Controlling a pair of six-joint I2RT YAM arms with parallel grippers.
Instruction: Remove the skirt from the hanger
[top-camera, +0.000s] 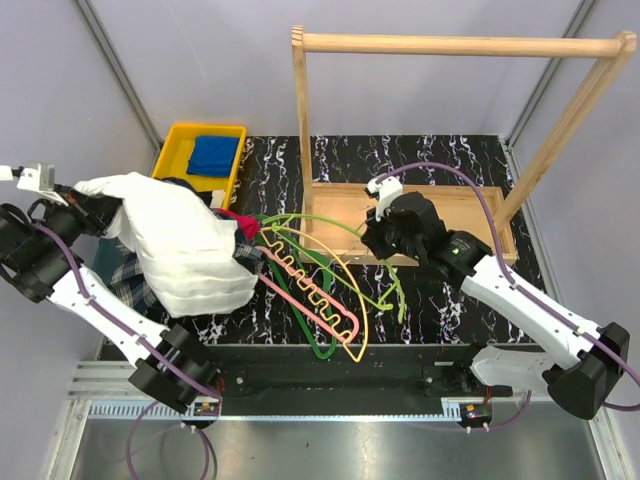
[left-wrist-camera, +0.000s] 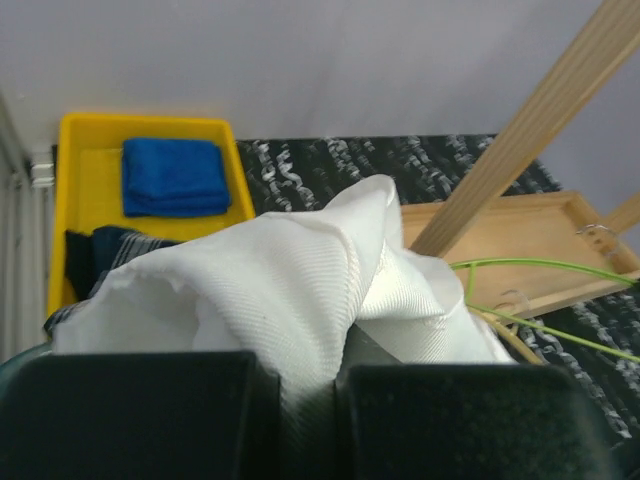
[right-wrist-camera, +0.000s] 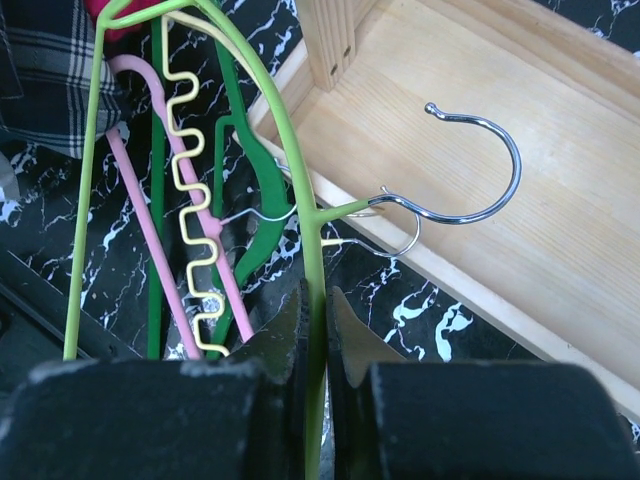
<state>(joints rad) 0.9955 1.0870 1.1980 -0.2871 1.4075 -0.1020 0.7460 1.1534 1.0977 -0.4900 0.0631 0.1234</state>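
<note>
Top external: left gripper (top-camera: 98, 206) is at the table's (top-camera: 455, 160) left edge, clamped on a white garment (top-camera: 185, 250) that drapes down over the cloth pile. Skirt (top-camera: 126, 284) lies under that garment, with only plaid patches showing at its edges. Hanger (top-camera: 316, 291) lies flat mid-table, arch and wavy bar bare and pointing toward the near edge. Its upper end runs into the cloth pile; cannot tell whether it is still caught in the skirt. A pink hanger (top-camera: 288, 284) and green ones lie tangled beside it. Right gripper (top-camera: 372, 240) is raised above the wooden rack's (top-camera: 450, 45) base, on a lime hanger (top-camera: 398, 290).

Left wrist: fingers (left-wrist-camera: 150, 410) are pressed together with white garment pinched between them. A dark corner of skirt (left-wrist-camera: 100, 250) shows behind the fold, in front of a yellow bin (left-wrist-camera: 65, 200).

Right wrist: fingers (right-wrist-camera: 275, 345) are nearly together, gripping the lime hanger's thin rod just below its steel hook (right-wrist-camera: 480, 165). The wavy bar of the hanger (right-wrist-camera: 196, 232) lies left of the grip, apart from the fingers. Skirt (right-wrist-camera: 45, 70) sits at upper left.
</note>
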